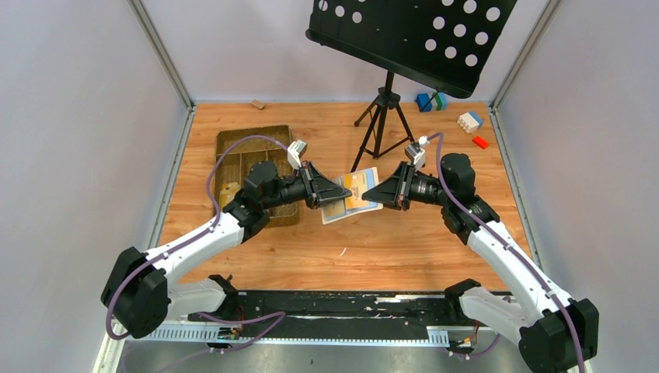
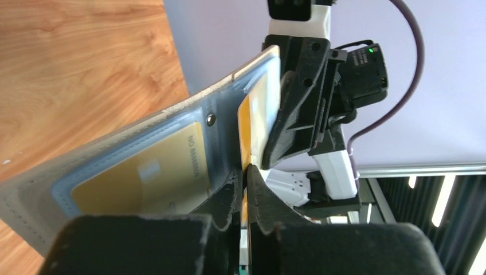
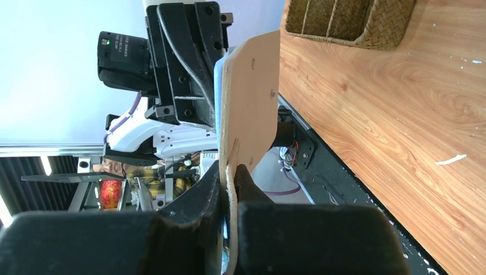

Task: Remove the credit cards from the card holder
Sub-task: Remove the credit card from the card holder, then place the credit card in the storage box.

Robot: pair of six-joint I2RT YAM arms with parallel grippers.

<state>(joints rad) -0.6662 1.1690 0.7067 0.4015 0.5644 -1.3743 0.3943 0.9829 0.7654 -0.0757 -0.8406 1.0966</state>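
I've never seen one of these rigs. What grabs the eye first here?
Two arms meet mid-table, the left gripper at an orange-yellow card's edge and the right gripper pinching an open card holder held above the table. Its blue pockets show orange-yellow cards. A black perforated music stand looms at the back.

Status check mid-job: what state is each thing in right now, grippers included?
card holder: open, held up by the right gripper.
orange-yellow card: still tucked in its pocket.
left gripper: shut at the orange-yellow card's edge.
right gripper: shut on the card holder's edge.
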